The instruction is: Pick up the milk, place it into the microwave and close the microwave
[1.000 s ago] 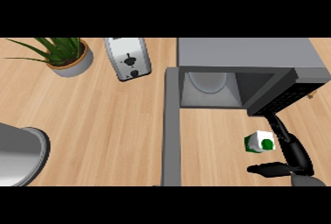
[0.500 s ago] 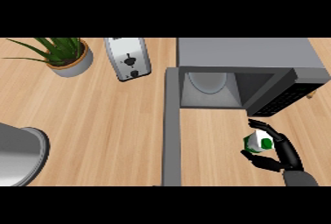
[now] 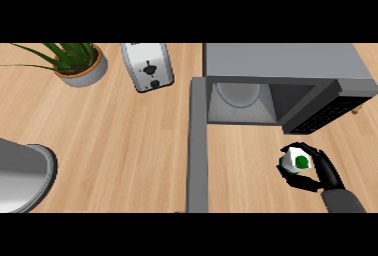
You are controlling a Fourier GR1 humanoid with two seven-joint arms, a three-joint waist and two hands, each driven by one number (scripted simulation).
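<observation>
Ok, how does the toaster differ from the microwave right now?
The toaster is small, light grey, and stands closed on the counter, slightly tilted; the microwave is far larger, darker grey, squared to the view. The microwave's door hangs open, showing the white plate inside; the toaster shows a black lever and knob. Both sit along the counter's far side.
</observation>
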